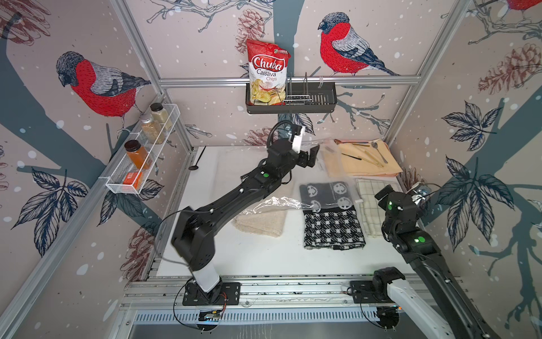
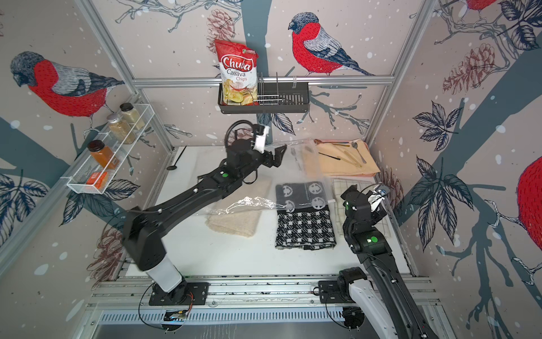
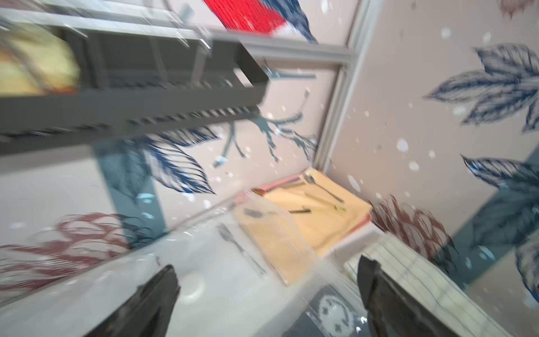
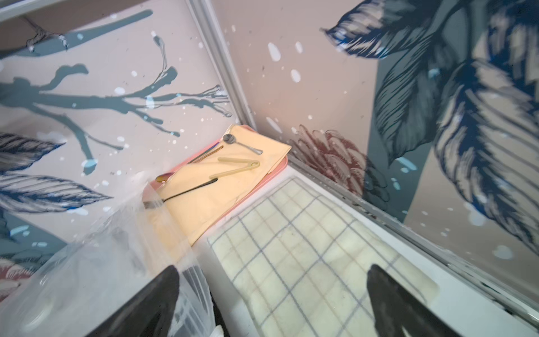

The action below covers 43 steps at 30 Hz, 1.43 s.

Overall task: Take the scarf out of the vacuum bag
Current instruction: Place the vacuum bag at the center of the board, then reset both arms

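Vacuum bag [image 1: 272, 204] lies crinkled across the back of the tabletop [image 1: 249, 255]. Black-and-white scarf [image 1: 333, 220] is approx. half in it (far half under plastic, near half bare). L gripper [image 3: 268, 262] hangs above the bag, fingers wide, empty. R gripper [image 4: 272, 271] is over the checked cloth [image 4: 306, 248], fingers wide, empty.

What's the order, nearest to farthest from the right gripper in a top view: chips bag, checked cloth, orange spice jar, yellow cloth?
1. checked cloth, under the right gripper.
2. yellow cloth, back right corner.
3. chips bag, high at the back.
4. orange spice jar, far left.
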{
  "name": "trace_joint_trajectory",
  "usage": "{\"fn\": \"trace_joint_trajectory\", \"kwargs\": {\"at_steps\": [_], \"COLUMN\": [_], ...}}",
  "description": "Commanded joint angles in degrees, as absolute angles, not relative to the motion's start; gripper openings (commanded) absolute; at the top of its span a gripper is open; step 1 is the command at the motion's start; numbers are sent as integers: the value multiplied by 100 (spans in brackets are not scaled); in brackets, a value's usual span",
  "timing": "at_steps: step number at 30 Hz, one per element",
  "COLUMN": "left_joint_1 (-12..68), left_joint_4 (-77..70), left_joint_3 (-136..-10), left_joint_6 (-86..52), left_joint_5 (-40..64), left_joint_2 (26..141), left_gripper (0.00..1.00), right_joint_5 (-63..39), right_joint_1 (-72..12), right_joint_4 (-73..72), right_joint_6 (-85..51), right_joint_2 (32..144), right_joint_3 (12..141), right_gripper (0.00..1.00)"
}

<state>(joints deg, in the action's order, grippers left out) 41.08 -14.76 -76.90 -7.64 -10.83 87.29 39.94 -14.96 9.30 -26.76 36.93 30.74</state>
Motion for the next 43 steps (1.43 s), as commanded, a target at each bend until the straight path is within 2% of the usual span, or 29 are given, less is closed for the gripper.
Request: {"fn": "trace_joint_trajectory", "kwargs": {"at_steps": [1, 4, 6, 8, 9, 11, 13, 15, 18, 21, 22, 23, 24, 25, 31, 33, 36, 43], "left_joint_1": [3927, 3338, 2861, 2265, 2166, 2168, 2160, 2211, 2244, 2085, 2141, 2022, 1828, 1604, 1001, 980, 794, 659], "left_joint_4": [-3188, -3293, -2864, -3299, -4177, -6935, -9023, -9268, -9211, -9701, -10127, -10318, -10324, -10332, -9484, -9539, -8353, -8088], "left_joint_3": [-6339, -4875, -4245, -3351, -2676, -1151, -230, -358, -386, -355, -367, -315, -256, -273, -423, -619, -973, -1127], "left_joint_6": [-584, -438, -791, -549, -157, 592, 1331, 1657, 2023, 1946, 1887, 1623, 1387, 1189, 402, 468, 175, 29], "left_joint_5": [-3618, -3608, -3937, -3225, -3138, -3378, -3339, -3665, -3171, -3509, -4035, -3953, -3518, -3179, -2587, -2711, -2532, -2462], "left_joint_2": [7341, 6241, 5760, 5345, 5185, 5270, 6012, 6914, 7815, 8704, 8916, 9042, 9149, 9221, 9083, 9312, 9018, 9022], "left_gripper": [99, 99, 99, 98, 98, 99, 100, 99, 98, 99, 99, 98, 98, 98, 99, 98, 98, 98], "right_joint_5": [3406, 3062, 3221, 3072, 2892, 2673, 2544, 2373, 2076, 2211, 2240, 2513, 2830, 2727, 2577, 2570, 2463, 2206], "right_joint_1": [-1487, -1416, -1245, -1077, -1051, -1021, -938, -931, -917, -860, -821, -878, -1030, -969, -822, -812, -765, -644], "right_joint_4": [-2821, -5517, -5737, -5396, -5444, -6190, -6884, -7444, -8352, -9237, -9675, -10223, -10150, -9902, -9049, -9060, -8832, -8481], "right_joint_6": [-889, 246, 78, -294, -287, -241, -250, -50, 135, 13, -15, 95, 130, 62, -87, -89, -130, -211], "right_joint_2": [3653, 4348, 5105, 5678, 5910, 6353, 6920, 7400, 7932, 8628, 8970, 9242, 9216, 9124, 8993, 8991, 8966, 8915], "right_joint_3": [1703, 528, 590, 839, 870, 705, 635, 580, 368, 229, 196, 183, 200, 251, 588, 583, 671, 808], "right_gripper": [100, 100, 100, 100, 100, 100, 100, 100, 100, 100, 100, 100, 100, 100, 100, 100, 100, 100]}}
